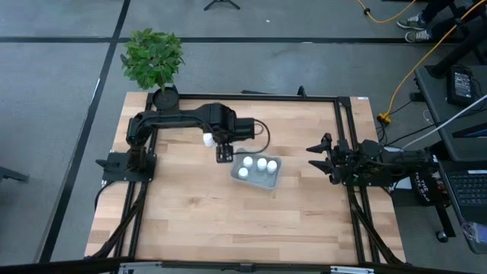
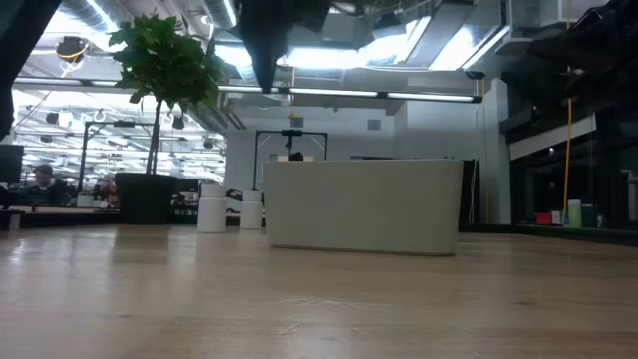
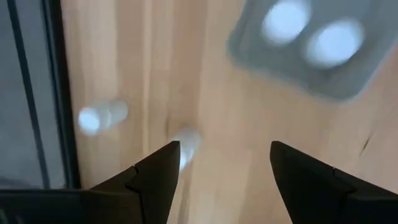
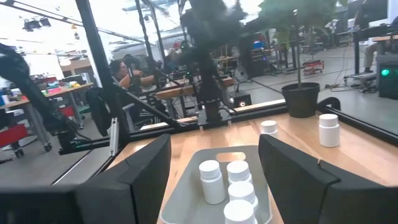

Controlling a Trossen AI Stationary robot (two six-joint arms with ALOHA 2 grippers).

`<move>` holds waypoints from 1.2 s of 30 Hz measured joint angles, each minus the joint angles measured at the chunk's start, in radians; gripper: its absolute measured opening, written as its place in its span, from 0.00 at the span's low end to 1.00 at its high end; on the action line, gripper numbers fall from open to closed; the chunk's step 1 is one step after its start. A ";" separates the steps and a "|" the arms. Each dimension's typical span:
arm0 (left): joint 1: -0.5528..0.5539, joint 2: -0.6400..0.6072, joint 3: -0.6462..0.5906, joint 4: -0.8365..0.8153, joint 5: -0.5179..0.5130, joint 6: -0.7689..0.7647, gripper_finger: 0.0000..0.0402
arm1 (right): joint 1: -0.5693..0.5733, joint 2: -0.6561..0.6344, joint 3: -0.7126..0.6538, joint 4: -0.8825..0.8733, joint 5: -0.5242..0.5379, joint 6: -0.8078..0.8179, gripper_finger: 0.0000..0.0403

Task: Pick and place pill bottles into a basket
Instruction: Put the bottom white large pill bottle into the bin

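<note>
The grey-blue basket [image 1: 272, 181] stands at the table's middle with several white pill bottles [image 1: 261, 164] upright in it. It also shows in the right wrist view [image 4: 186, 186] and the low view [image 2: 364, 204]. My left gripper [image 1: 223, 155] is open and empty, pointing down above the table just left of the basket. Two loose bottles stand on the table beyond it. One bottle [image 3: 186, 143] is below my left gripper [image 3: 224, 146] near one finger, the other bottle [image 3: 93, 117] farther off. My right gripper [image 1: 318, 154] is open and empty at the table's right, facing the basket.
A black plant pot [image 1: 163, 97] with a green plant stands at the table's far left corner. The black frame rails [image 1: 342, 129] run along the table's edges. Bare wood lies in front of the basket toward the near edge. A person [image 4: 121, 71] sits in the room beyond.
</note>
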 joint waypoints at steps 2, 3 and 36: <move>0.023 -0.001 -0.007 -0.015 -0.006 -0.001 0.60 | 0.013 0.000 0.000 0.000 0.000 0.000 0.61; 0.034 -0.002 -0.016 -0.006 -0.007 0.001 0.60 | 0.018 0.000 0.000 0.000 0.000 0.000 0.61; 0.291 -0.607 -0.945 0.675 0.202 -0.028 0.60 | 0.020 0.008 0.000 0.000 0.008 0.000 0.61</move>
